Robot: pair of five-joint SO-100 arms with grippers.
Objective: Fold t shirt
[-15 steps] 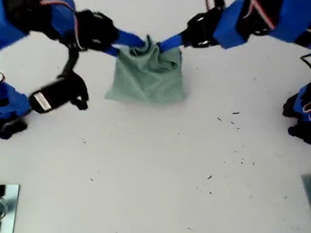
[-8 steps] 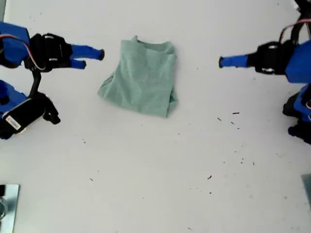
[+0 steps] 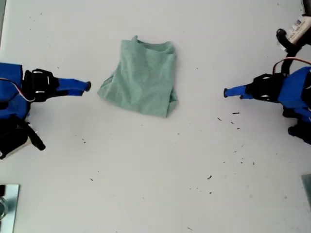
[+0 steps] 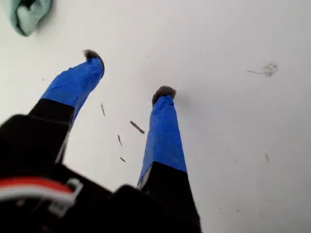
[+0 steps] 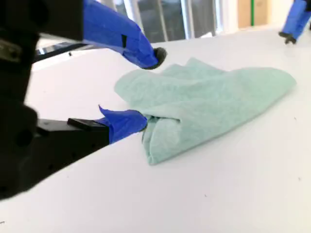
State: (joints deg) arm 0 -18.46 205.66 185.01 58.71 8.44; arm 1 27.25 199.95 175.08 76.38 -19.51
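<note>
Exterior view: the t shirt (image 3: 141,77) is recorded lying on the white counter (image 3: 155,170) as a folded, roughly square bundle, between the two pincers. The second pincer (image 3: 87,86) is noted just beside the bundle's nearest corner, its tip pointed at the cloth and apart from it. The first pincer (image 3: 226,92) is noted well apart from the cloth on the opposite side, also pointed toward it, with dark specks (image 3: 235,113) scattered on the counter near its tip. First wrist view: the first pincer (image 4: 128,74) is seen with its blue-taped fingers spread and nothing between them; only bare counter (image 4: 233,48) and specks (image 4: 137,127) lie under it, and a corner of the t shirt (image 4: 26,14) is seen far beyond its tips. Second wrist view: the second pincer (image 5: 149,88) is seen half open and empty, the t shirt (image 5: 214,102) lying directly ahead; whether one fingertip touches the folded edge cannot be told.
</note>
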